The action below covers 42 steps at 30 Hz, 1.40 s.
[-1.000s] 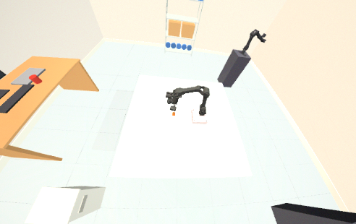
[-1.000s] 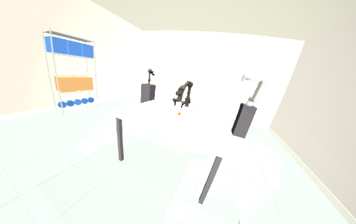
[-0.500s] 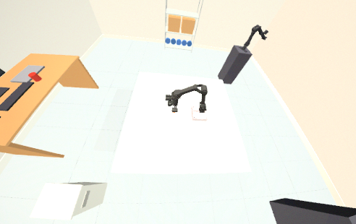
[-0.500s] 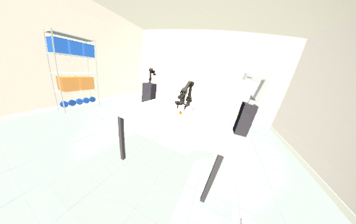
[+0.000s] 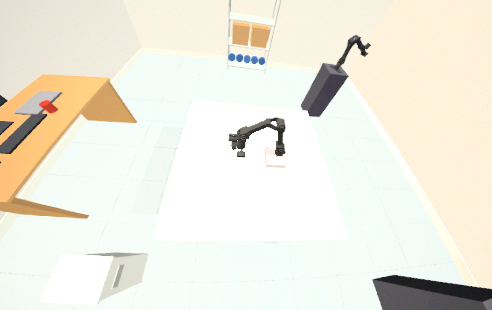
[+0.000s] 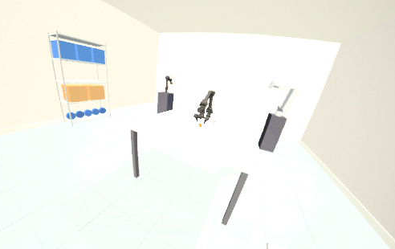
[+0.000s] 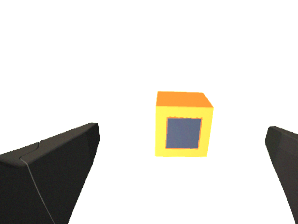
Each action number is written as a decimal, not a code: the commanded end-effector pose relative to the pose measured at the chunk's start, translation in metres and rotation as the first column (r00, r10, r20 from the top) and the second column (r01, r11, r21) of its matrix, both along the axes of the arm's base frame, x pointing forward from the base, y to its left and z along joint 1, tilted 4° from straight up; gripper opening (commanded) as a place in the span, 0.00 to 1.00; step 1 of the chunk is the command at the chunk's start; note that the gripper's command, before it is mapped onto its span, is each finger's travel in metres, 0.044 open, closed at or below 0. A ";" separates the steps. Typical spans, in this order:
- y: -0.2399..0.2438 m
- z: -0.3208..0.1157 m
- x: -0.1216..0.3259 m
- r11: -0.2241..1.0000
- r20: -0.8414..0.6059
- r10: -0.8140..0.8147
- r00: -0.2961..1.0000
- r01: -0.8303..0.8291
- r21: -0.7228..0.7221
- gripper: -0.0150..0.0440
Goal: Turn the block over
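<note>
White table from the top view, black arm bent over, wide-open empty gripper pointing down. From the exterior, small orange-and-yellow block just under the gripper. At the wrist, yellow cube with a blue square mark up, resting on the table between spread black fingers, untouched.

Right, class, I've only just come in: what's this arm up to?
A single robot arm reaches over a white table, its open, empty gripper hanging above a small yellow-and-orange block. The block rests on the table with its dark blue marked side facing the wrist camera. Nothing is gripped yet, and the block has not been turned over.
</note>
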<state>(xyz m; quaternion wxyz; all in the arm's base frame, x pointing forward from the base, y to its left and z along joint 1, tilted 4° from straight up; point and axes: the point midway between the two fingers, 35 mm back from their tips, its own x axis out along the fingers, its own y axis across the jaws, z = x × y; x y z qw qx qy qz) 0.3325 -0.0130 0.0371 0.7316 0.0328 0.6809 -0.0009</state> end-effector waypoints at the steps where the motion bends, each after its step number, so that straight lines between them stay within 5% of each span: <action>1: 0.001 -0.009 -0.001 1.000 -0.011 -0.003 1.000 0.003 0.005 1.00; 12: 0.002 -0.024 -0.001 1.000 -0.011 -0.003 1.000 0.003 0.005 1.00; 23: 0.002 -0.024 -0.001 1.000 -0.011 -0.003 1.000 0.003 0.005 0.51; 42: 0.001 -0.013 -0.001 1.000 -0.011 -0.003 1.000 0.003 0.005 0.25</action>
